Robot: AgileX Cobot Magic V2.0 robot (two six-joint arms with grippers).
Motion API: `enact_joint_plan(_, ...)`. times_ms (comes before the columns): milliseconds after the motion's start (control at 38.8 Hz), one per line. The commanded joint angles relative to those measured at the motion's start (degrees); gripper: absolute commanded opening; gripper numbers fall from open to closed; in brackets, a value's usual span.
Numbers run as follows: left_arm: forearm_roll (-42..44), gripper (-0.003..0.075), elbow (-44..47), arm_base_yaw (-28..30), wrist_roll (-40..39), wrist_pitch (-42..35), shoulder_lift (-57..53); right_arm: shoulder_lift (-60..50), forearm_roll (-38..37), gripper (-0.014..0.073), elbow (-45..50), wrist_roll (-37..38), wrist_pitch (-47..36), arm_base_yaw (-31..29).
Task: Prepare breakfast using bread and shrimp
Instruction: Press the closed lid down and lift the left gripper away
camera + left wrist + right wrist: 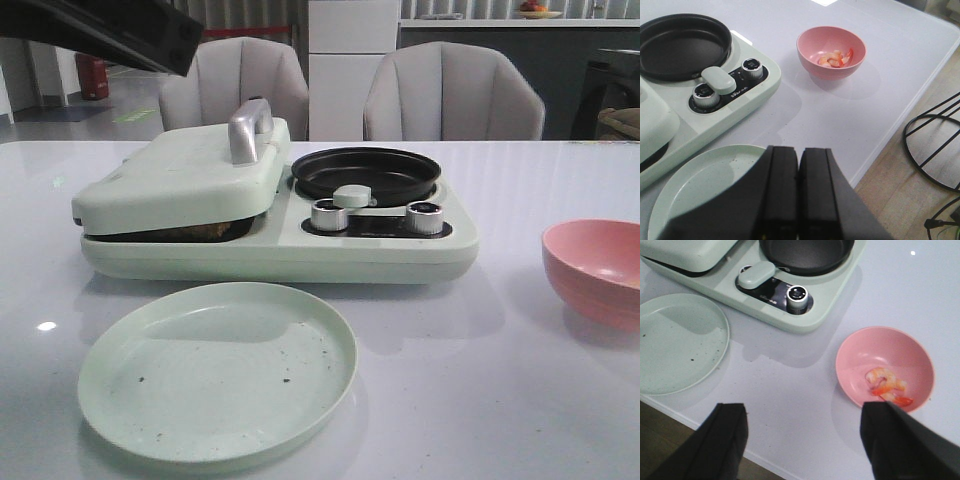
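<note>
Pink bowl [884, 367] is sitting on the white bench [500, 350] to the right of the pale green breakfast maker [275, 215], and the shrimp [887, 387] are lying inside it, untouched. Lid [180, 175] of the sandwich press side is resting down, not fully flush; something brownish is showing in the gap [205, 232], probably the bread toasting in there, but too dark to tell for sure. Round black pan [365, 172] on the right half is looking empty. Green plate [218, 370] in front of the machine is holding only a few crumbs.

Left end effector [799, 200] is hovering above the plate's edge with fingers nearly closed. Right end effector [802, 440] is hanging over the bench edge near the bowl, fingers spread wide apart, nothing between them.

Progress judgement: early to middle. Bread seemingly loaded and pressing. Shrimp not yet moved to the pan, nothing plated yet. Left to do: cooking the shrimp, opening the lid, moving the food onto the plate
</note>
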Motion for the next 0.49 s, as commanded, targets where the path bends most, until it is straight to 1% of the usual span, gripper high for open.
enact_joint_plan(0, -0.8, 0.0099, -1.7, -0.5, 0.1, -3.8, -0.8, 4.2, -0.7, 0.0577, -4.3, 0.2, -1.4, -2.9)
enact_joint_plan(103, -0.8, 0.0099, -1.7, -0.5, 0.1, -3.8, -0.8, 9.4, -0.7, 0.0577, -6.8, 0.2, 1.2, -6.6)
enact_joint_plan(284, -0.8, 0.0099, -1.7, -0.5, 0.1, -3.8, -0.8, 18.9, -0.4, 0.0577, -10.6, 0.2, 4.7, -15.2)
enact_joint_plan(387, -0.8, 0.0099, -1.7, -0.5, 0.1, -3.8, -0.8, 23.7, -0.4, 0.0577, -12.1, 0.2, 4.2, -19.7)
enact_joint_plan(464, -0.8, 0.0099, -1.7, -0.5, 0.1, -3.8, -0.8, 26.9, -0.4, 0.0577, -13.1, 0.2, 2.8, -22.0)
